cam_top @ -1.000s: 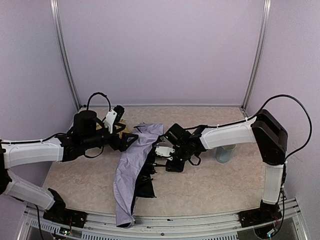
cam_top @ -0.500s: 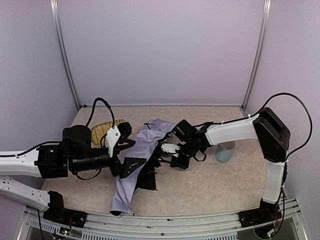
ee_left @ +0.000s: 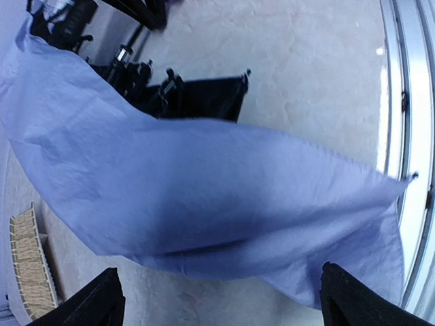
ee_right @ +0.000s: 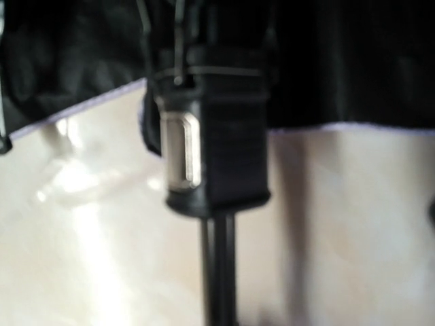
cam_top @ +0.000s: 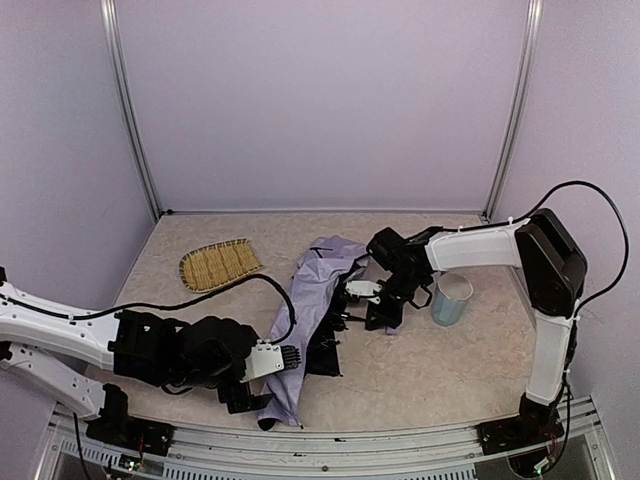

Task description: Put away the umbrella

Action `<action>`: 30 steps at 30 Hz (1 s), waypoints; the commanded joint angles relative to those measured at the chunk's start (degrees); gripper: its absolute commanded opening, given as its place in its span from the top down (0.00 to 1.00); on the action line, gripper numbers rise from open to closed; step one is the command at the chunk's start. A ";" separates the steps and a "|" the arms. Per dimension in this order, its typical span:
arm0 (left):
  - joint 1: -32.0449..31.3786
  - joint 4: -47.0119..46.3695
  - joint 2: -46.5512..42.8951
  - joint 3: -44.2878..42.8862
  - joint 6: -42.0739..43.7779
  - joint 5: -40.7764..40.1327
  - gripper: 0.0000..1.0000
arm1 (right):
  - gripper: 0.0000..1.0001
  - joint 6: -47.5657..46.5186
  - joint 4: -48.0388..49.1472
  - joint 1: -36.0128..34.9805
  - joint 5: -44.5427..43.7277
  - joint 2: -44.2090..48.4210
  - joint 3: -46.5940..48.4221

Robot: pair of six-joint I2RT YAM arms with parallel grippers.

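The left gripper (cam_top: pixel 283 357) sits low in the frame, just left of centre, its jaws spread wide and holding nothing. In its wrist camera the two black fingertips (ee_left: pixel 102 299) show at the bottom corners with the umbrella (cam_top: pixel 315 290) lying across the gap ahead of them. The umbrella is half collapsed on the table (cam_top: pixel 430 370). Its pale lilac canopy runs from the centre of the frame down to the bottom edge, with black underside showing along its right side.

The right gripper (cam_top: pixel 372 300) is clenched at the umbrella's upper right side. Its camera looks straight at the thin black shaft (ee_right: pixel 217 272) and a black collar with a metal button (ee_right: pixel 178 157), but I can't tell whether it actually pinches the shaft.

I'd say the job in hand is gathering the loose lower canopy. To do it well, the left jaws should come in level and take a good fold of cloth, not a rib. The right should hold the shaft steady, well clear of the light blue cup (cam_top: pixel 452 298). The woven straw tray (cam_top: pixel 218 264) sits well apart at upper left.
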State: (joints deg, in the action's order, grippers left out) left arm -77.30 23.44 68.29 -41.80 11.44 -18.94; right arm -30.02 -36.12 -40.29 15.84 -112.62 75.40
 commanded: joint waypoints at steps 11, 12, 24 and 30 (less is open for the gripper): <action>2.02 -15.03 10.12 5.01 22.15 8.26 0.01 | 1.00 -2.26 -0.73 0.74 2.52 -1.91 1.99; 2.56 -15.77 11.64 5.24 22.17 8.53 0.02 | 1.00 -2.17 -0.48 0.62 2.59 -1.84 1.89; 3.95 -23.29 12.11 0.51 17.76 -4.78 1.00 | 1.00 -1.83 1.30 -4.09 -0.52 -1.54 -0.87; 12.22 -31.20 -2.73 0.54 12.74 4.63 1.00 | 1.00 -2.00 6.70 -10.13 -4.77 0.42 -5.10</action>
State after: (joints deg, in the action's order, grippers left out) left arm -70.96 2.22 74.94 -39.92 28.88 -19.03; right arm -31.64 -32.49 -45.74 13.21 -113.21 74.24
